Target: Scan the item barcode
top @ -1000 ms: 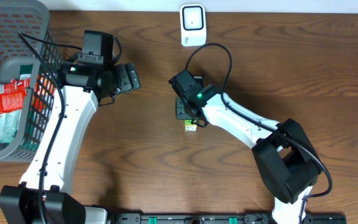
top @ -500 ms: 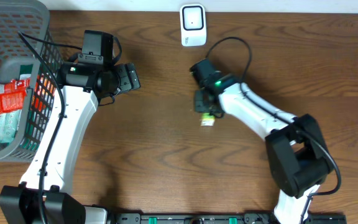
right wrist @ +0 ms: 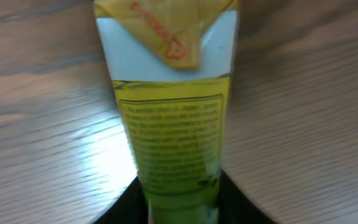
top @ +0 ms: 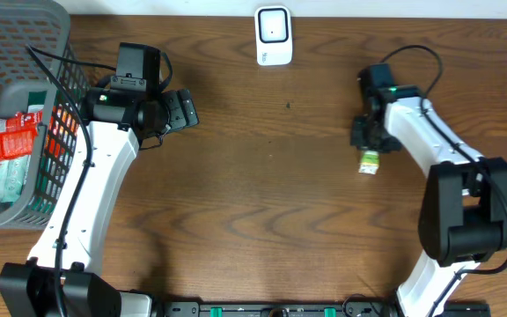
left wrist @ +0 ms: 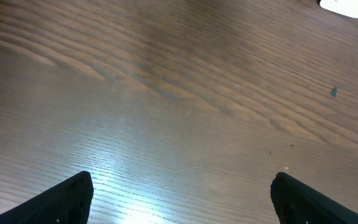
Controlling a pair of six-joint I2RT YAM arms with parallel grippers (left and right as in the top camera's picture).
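A green and yellow tube [right wrist: 169, 124] with small print on it fills the right wrist view, its lower end between my right gripper's [right wrist: 180, 208] dark fingers [right wrist: 124, 202], which are shut on it. From overhead, the tube [top: 370, 162] sticks out below the right gripper [top: 365, 141] over the right side of the table. The white barcode scanner [top: 273, 35] stands at the back edge, well to the left of the tube. My left gripper [top: 183, 110] is open over bare wood [left wrist: 179, 124], with nothing between its fingertips [left wrist: 67, 196].
A grey mesh basket [top: 25, 26] at the far left holds red and green packets [top: 7, 141]. A corner of the white scanner [left wrist: 350, 6] shows at the top right of the left wrist view.
The right arm has swung from below the scanner to the right side of the table, carrying the tube with it. The left arm has not moved.
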